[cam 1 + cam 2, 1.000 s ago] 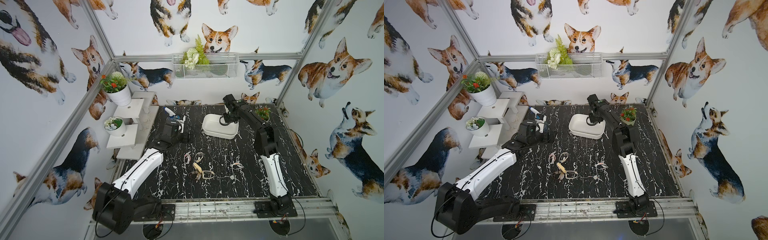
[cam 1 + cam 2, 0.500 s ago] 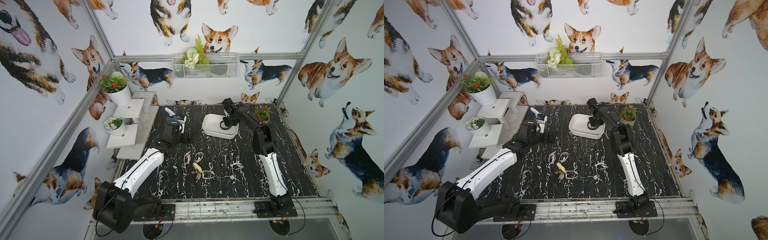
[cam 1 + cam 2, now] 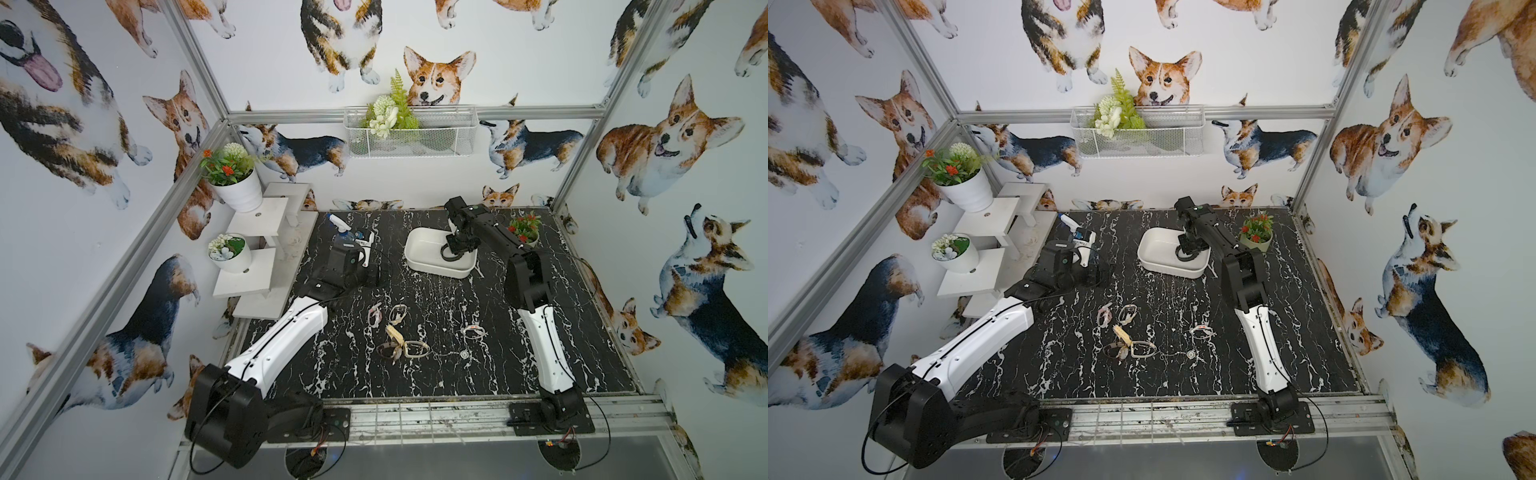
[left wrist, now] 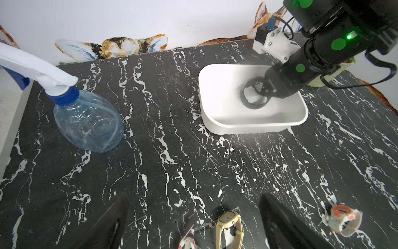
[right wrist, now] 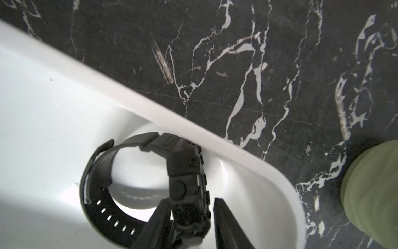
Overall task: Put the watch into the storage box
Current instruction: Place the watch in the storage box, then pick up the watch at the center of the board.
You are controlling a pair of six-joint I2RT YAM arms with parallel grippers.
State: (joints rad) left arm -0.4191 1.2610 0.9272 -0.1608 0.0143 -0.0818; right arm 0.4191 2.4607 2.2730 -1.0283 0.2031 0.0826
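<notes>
no readable text anywhere; the watch [image 5: 185,183] in the storage box [image 5: 129,103] shows no legible marking.

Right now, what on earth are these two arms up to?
The right pincer is down inside the white box, its jaws either side of a black watch that sits in the box by one wall. A sliver of gap shows on one side, so the grip looks released. The left pincer hangs open above the table near a spray bottle, holding nothing. Several more watches lie on the table, not yet boxed.
</notes>
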